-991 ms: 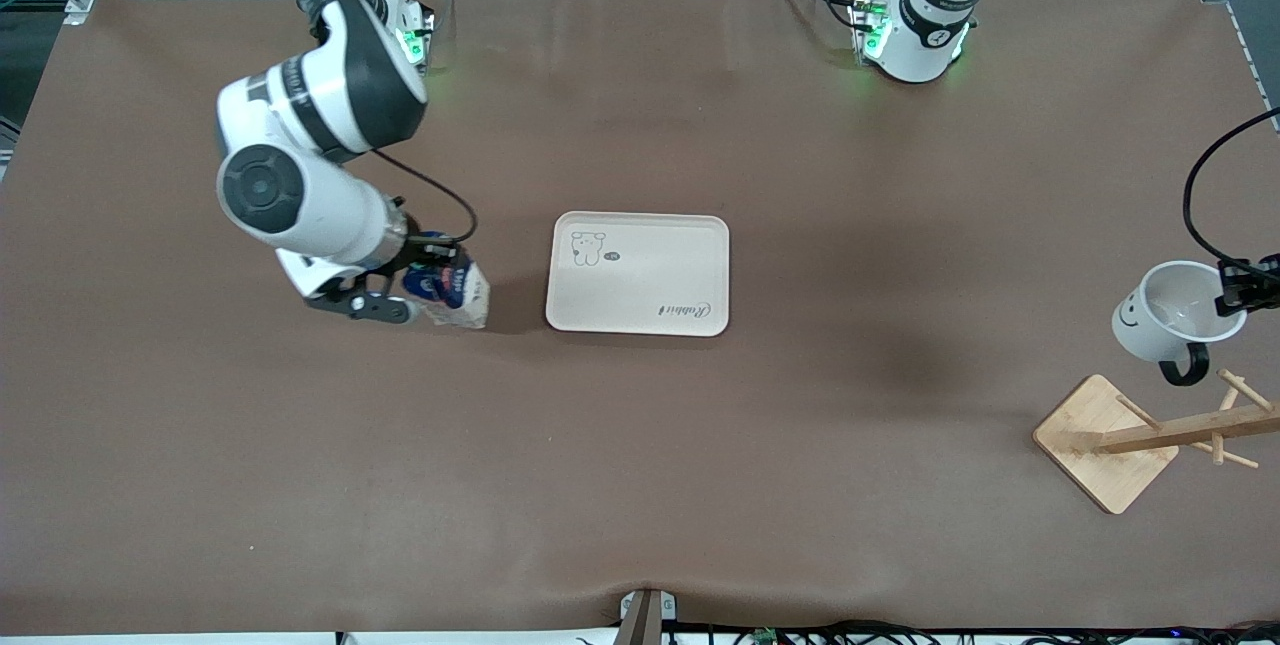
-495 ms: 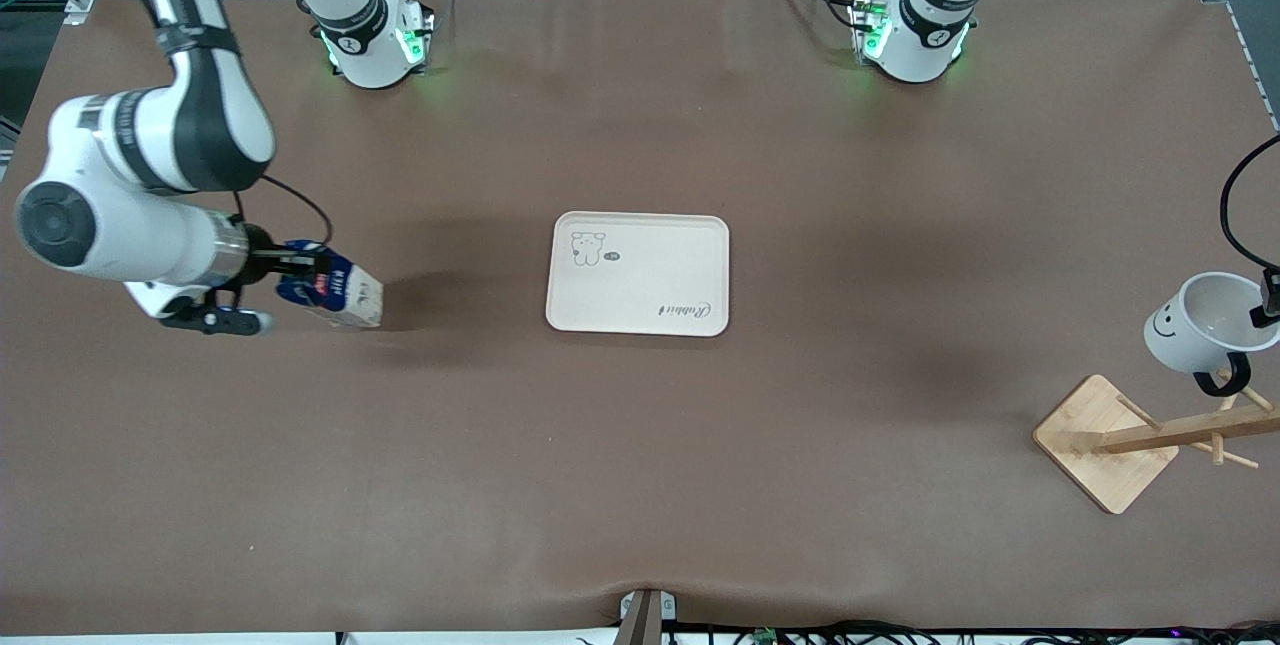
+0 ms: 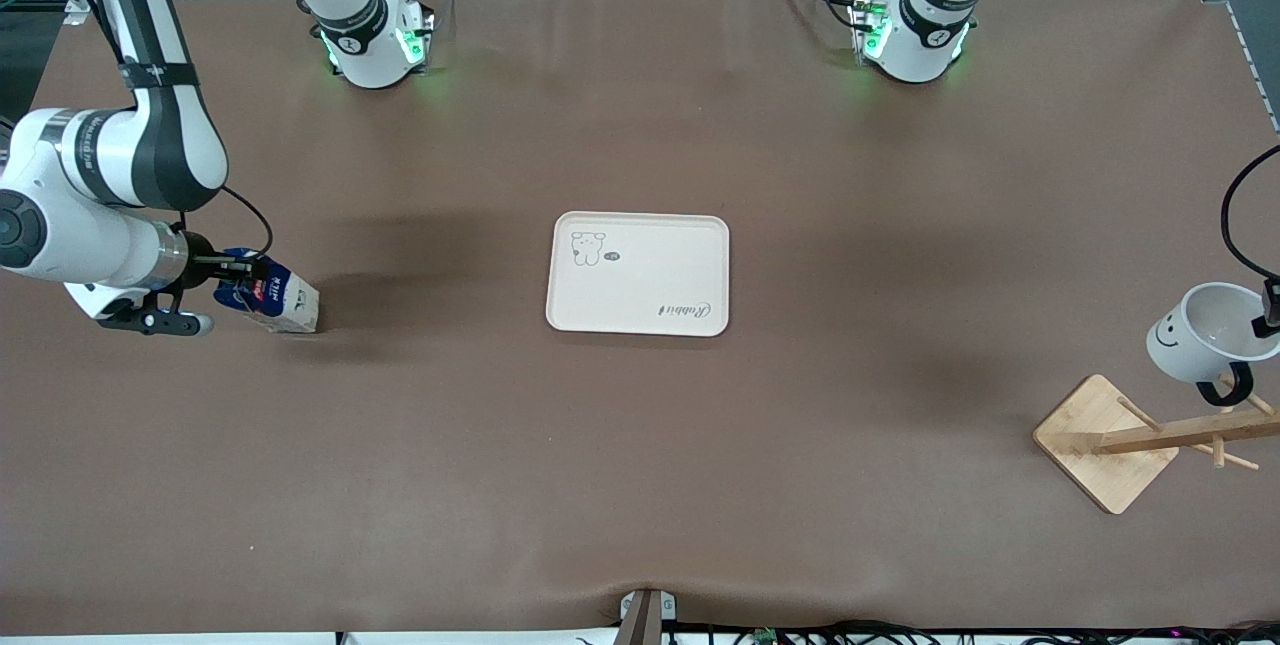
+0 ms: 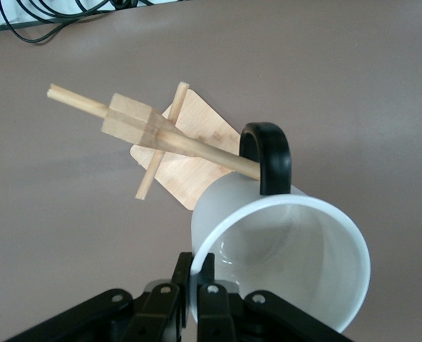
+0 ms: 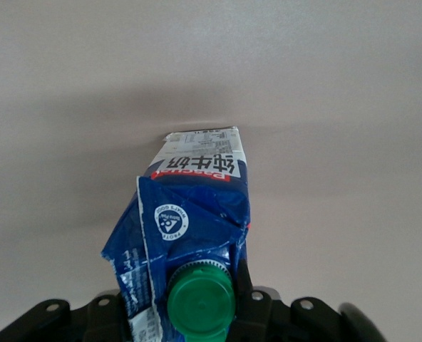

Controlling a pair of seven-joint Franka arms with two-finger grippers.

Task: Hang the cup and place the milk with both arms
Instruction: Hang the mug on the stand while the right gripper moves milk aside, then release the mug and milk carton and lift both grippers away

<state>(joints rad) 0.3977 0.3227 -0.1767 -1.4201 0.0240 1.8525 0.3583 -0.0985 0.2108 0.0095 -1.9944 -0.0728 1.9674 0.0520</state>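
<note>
Milk hangs clamped at its top in the right gripper over bare table toward the right arm's end, well apart from the tray, while the left gripper, pinching the cup rim, holds its handle seemingly threaded on a rack peg, so neither is released.

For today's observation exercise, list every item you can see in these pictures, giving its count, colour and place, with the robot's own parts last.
tray: one, cream, middle of the table.
mug rack: one, light wood, toward the left arm's end of the table, nearer the front camera than the tray.
cup: one, white with black handle and smiley face, held above the rack, handle at a peg.
milk carton: one, dark blue and white with green cap, held tilted at the right arm's end.
table: one, brown.
left gripper: one, black, shut on the cup's rim.
right gripper: one, black, shut on the carton's top.
</note>
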